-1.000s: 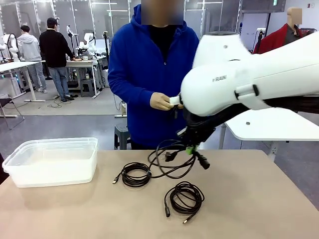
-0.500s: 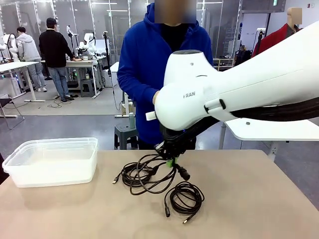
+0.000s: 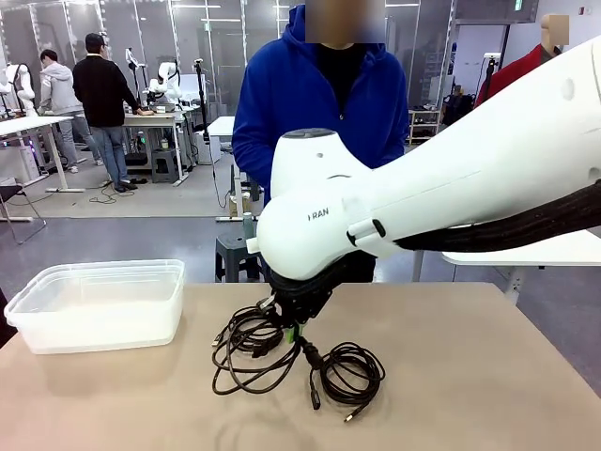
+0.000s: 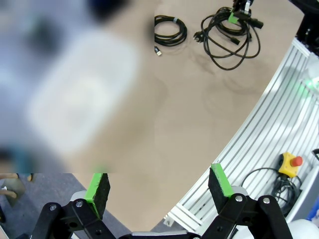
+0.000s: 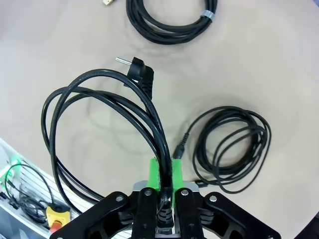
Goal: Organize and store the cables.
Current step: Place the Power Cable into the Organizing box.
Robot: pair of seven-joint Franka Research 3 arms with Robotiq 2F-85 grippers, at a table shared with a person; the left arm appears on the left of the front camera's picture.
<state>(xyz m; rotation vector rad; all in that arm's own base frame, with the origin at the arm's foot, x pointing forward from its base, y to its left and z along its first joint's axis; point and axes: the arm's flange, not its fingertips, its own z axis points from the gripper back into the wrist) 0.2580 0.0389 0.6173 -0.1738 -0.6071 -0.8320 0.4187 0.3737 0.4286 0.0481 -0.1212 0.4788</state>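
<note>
The right gripper (image 5: 163, 172) pinches the thick power cable (image 5: 152, 117), whose loops drape near the counter's (image 3: 488, 376) middle beside two thin cable coils (image 5: 264, 134), all outside the clear plastic tub (image 3: 103, 272) at its left edge, while the left gripper (image 4: 158, 186) hangs spread.

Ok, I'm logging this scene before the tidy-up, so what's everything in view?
power cable: one, black, loose loops hanging above the table, one end pinched in the right gripper
thin cable coils: two, black, flat on the table, one beyond the plug, one nearer the robot
bin: one, clear plastic, table's left end
table: one, tan
stop button: one, yellow with red cap, by the table's frame
person: one, blue hoodie, far side
left gripper: black, green pads, open, raised
right gripper: black, green pads, shut on the power cable
</note>
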